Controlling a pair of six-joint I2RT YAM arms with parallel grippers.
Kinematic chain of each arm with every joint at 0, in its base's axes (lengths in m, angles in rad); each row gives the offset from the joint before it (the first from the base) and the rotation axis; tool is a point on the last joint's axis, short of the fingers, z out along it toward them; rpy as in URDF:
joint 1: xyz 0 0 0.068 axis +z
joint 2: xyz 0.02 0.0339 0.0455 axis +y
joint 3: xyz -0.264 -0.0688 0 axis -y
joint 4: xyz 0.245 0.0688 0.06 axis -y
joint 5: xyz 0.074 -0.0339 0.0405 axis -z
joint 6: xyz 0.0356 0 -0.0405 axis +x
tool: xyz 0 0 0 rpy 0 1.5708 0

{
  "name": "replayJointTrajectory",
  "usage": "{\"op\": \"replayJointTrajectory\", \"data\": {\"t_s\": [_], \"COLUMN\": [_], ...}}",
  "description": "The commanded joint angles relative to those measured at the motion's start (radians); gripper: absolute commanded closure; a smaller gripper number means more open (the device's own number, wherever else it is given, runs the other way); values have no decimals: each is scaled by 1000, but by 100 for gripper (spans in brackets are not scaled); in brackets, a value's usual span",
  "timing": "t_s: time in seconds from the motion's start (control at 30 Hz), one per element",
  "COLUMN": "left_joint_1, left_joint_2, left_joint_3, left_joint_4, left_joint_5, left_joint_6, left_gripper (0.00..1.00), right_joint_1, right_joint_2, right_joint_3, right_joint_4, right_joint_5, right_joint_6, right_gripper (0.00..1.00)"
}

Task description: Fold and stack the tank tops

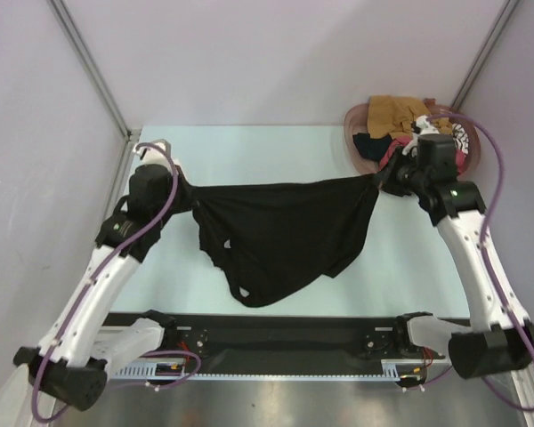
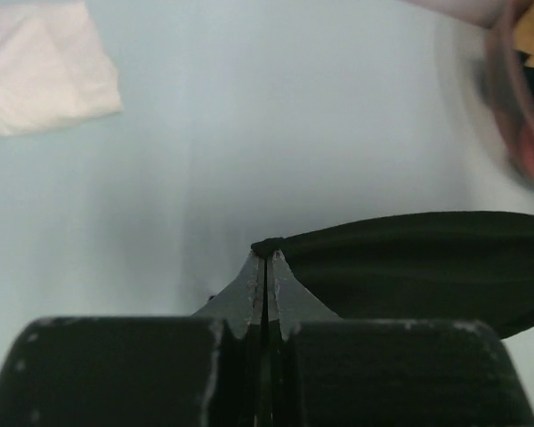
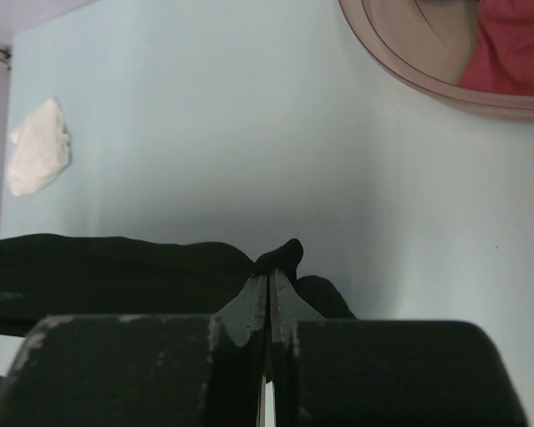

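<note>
Notably, the basket [image 1: 352,133] holds heaped tank tops [image 1: 396,114].

black tank top [image 1: 280,236] stretched, sagging; white one [image 2: 44,67] apart

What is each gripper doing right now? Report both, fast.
Left gripper: closed, pinching one end of the black tank top.
Right gripper: closed, pinching the opposite end of the same black tank top.

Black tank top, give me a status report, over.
Both shut: left gripper on one end of the black tank top, right gripper on the other. Cloth stretched between them, middle sagging. Clear of it: basket and white tank top.
</note>
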Motion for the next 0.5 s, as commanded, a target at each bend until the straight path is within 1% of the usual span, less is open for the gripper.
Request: {"op": "replayJointTrajectory", "data": {"t_s": [0.0, 0.03, 0.07, 0.1, 0.17, 0.2, 0.23, 0.27, 0.3, 0.33, 0.37, 0.4, 0.43, 0.47], "left_joint_1": [118, 150, 167, 179, 189, 190, 196, 198, 198, 198, 196, 192, 190, 187], "left_joint_2": [101, 132, 161, 219, 273, 327, 356, 382, 413, 418, 398, 380, 361, 344], "left_joint_3": [-23, -19, 2, 18, 62, 79, 101, 146, 162, 168, 149, 127, 107, 77], "left_joint_4": [146, 167, 170, 172, 195, 201, 192, 175, 164, 164, 176, 193, 213, 210], "left_joint_5": [197, 209, 234, 220, 164, 156, 156, 154, 154, 165, 174, 183, 188, 199], "left_joint_6": [-47, -49, -67, -76, -93, -95, -90, -90, -89, -88, -87, -87, -90, -92], "left_gripper": [100, 100, 100, 100, 100, 96, 67, 43, 25, 13, 10, 3, 0, 0], "right_joint_1": [6, 7, 6, 7, 9, 9, 9, 9, 9, 9, 6, 6, 3, -11], "right_joint_2": [78, 106, 177, 211, 326, 366, 397, 419, 442, 442, 433, 407, 387, 367], "right_joint_3": [-5, -4, 3, 41, 93, 154, 191, 216, 243, 240, 233, 214, 167, 126], "right_joint_4": [135, 188, 216, 236, 291, 295, 286, 273, 256, 250, 246, 238, 236, 235], "right_joint_5": [29, 31, 27, 20, 19, 26, 34, 45, 42, 42, 36, 33, 31, 17], "right_joint_6": [33, 40, 48, 69, 82, 88, 88, 85, 71, 67, 59, 51, 42, 40], "right_gripper": [100, 100, 100, 100, 99, 68, 48, 40, 36, 35, 35, 35, 35, 35]}}
